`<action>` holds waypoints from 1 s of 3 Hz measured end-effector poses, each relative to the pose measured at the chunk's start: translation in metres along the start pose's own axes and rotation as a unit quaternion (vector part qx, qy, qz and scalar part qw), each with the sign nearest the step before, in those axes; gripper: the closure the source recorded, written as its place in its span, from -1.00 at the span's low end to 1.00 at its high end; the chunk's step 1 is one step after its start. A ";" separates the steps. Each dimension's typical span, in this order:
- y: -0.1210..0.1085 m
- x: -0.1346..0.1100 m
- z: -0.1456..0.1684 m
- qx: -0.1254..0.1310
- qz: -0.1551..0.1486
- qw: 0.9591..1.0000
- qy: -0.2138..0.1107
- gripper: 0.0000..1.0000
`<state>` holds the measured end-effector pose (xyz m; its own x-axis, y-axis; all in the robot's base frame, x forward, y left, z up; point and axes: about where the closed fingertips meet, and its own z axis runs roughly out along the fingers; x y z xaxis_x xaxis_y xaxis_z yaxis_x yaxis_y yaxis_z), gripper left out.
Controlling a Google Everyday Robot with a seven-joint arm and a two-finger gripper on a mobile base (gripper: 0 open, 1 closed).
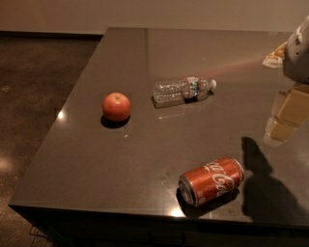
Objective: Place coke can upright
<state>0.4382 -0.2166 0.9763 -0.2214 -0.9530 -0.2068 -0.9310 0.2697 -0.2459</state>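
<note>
A dark glossy surface (72, 159) stood on a mottled brown floor (34, 82) before a pale wall (145, 12). The coke can (211, 181) lay on its side by the near edge, an apple (116, 106) and a toppled water bottle (183, 90) farther back. The claw (299, 50) hung at far right, its jaws wide open.

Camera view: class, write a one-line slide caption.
Coke can lies on its side at front of table; gripper at upper right.
</note>
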 end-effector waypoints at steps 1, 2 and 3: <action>0.000 0.000 0.000 0.000 0.000 1.000 0.000 -1.00; 0.008 -0.002 0.007 -0.001 -0.042 0.999 0.006 -1.00; 0.032 -0.005 0.025 -0.014 -0.130 0.991 0.020 -1.00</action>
<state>0.4170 -0.2000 0.9453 0.0167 -0.9947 -0.1019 -0.9659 0.0103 -0.2587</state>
